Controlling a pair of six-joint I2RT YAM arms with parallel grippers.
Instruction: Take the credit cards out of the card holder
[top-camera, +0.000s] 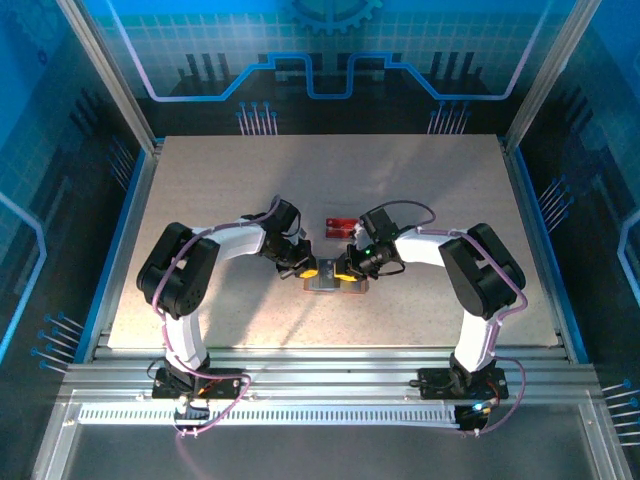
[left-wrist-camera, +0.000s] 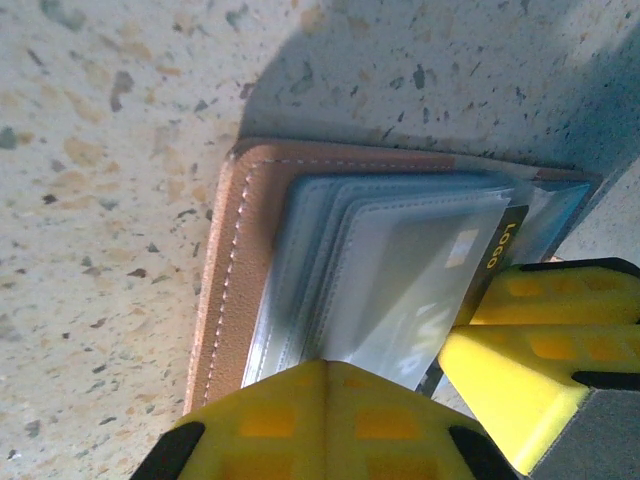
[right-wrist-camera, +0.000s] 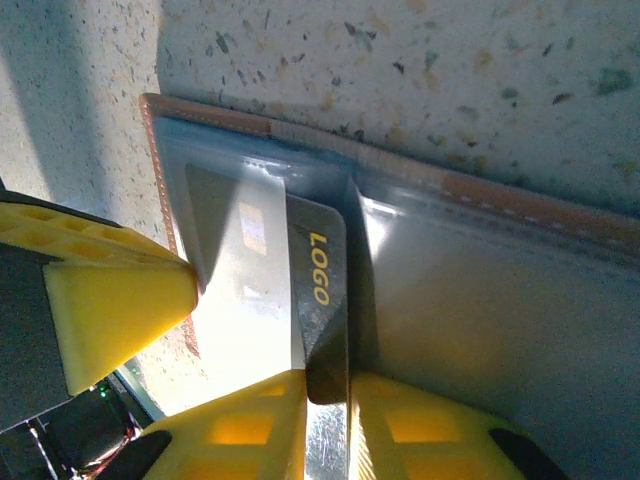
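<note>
Open card holder (top-camera: 326, 286) lies mid surface (top-camera: 430, 180) between both hands, clear sleeves up; red credit cards (top-camera: 340, 224) lie on the surface just beyond it, not touching it. The left hand (left-wrist-camera: 325, 415) is fully closed, tips down on the sleeve stack. The right hand (right-wrist-camera: 328, 400) is narrow, open around the end of a dark card (right-wrist-camera: 318, 270) marked LOGO that sticks out of a pocket.

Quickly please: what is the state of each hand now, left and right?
Left hand: closed, pinching a clear sleeve of the card holder.
Right hand: slightly open around the dark credit card marked LOGO.
</note>
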